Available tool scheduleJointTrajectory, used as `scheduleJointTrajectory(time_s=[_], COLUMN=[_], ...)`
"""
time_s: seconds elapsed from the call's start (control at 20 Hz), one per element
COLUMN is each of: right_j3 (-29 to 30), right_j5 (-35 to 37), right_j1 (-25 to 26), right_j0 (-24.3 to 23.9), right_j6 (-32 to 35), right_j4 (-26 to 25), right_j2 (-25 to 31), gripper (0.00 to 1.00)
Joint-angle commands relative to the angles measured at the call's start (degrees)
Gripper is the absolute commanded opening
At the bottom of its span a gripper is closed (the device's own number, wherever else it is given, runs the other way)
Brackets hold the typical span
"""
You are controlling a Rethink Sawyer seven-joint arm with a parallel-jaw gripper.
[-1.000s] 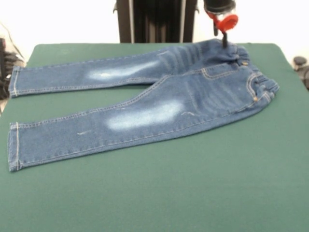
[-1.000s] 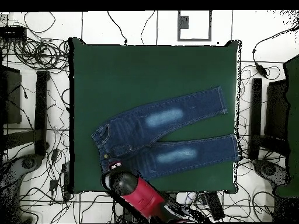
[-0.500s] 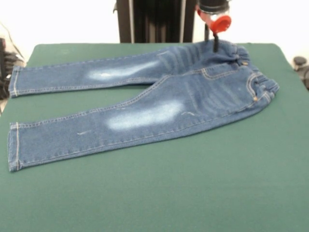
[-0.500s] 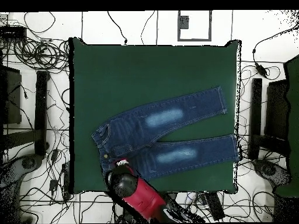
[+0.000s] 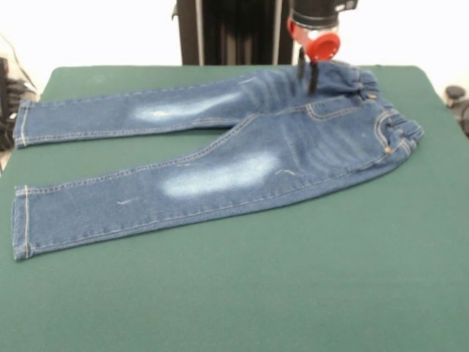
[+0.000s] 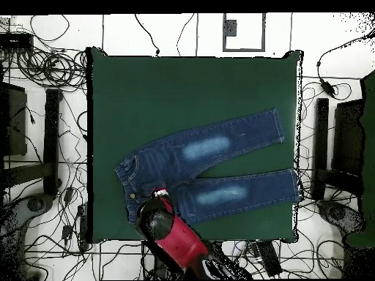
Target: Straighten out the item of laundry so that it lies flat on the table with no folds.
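One item of laundry (image 5: 242, 150) — one tool (image 5: 307, 76)

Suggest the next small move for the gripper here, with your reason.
Probably lift the gripper away and end the pass. The jeans lie spread on the green table, both legs extended and no large folds visible; only the gathered waistband looks puckered. The two fingers stand apart above the upper hip, gripping nothing.
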Motion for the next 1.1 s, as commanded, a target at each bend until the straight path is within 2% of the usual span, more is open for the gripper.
scheduleJointTrajectory(time_s=[0.05, 0.4, 0.65, 0.75, 1.1], right_j3=[-12.74, -15.50, -15.69, -16.32, -19.50], right_j5=[8.14, 5.80, 8.28, 9.50, 6.87], right_j1=[3.62, 8.01, 8.25, 9.01, 14.36], right_j0=[8.77, 6.98, 9.04, 10.36, 8.13], right_j6=[12.77, 18.24, 19.99, 19.17, 16.39], right_j4=[12.62, 14.91, 18.19, 19.53, 19.35], right_j2=[-4.94, 3.67, 4.84, 3.66, 6.14], gripper=[1.00, 1.00, 1.00, 1.00, 1.00])
